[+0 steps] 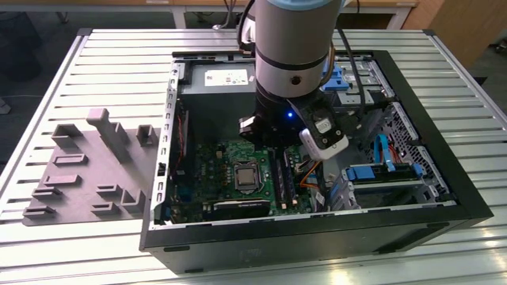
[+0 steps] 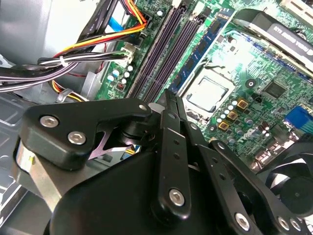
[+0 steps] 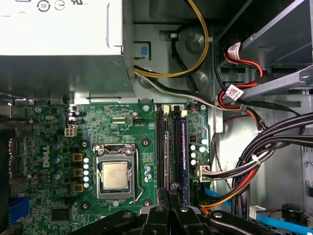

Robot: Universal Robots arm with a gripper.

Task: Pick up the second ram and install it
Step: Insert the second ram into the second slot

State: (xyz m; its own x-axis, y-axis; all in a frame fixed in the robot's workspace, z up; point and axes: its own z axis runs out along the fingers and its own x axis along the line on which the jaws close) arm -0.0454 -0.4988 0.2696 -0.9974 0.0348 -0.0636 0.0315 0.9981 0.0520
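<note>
The second ram [image 3: 175, 147] appears as a thin dark stick standing on edge among the long black slot rails [image 3: 160, 147] of the motherboard [image 3: 117, 127]. It is just beside a blue-faced memory stick [image 3: 184, 147] seated in the neighbouring slot. I cannot tell whether it is pressed fully home. The gripper [image 3: 169, 193] hangs directly over one end of these slots with its two black fingers [image 2: 172, 147] drawn together, their narrow tips close above the rails. Whether they touch the stick cannot be made out. In the first wrist view the square processor socket [image 3: 115, 176] lies on the other side of the slots from a bundle of black, red and yellow cables [image 3: 244, 166], and the pale power supply box [image 3: 63, 29] sits beyond the board. In the exterior view the arm [image 1: 289, 59] reaches down into the open black computer case [image 1: 443, 178], which lies on its side on a slatted metal table [image 1: 111, 65]. A light grey moulded tray [image 1: 87, 172] rests on the table towards the exterior view's left, just beside the case.
</note>
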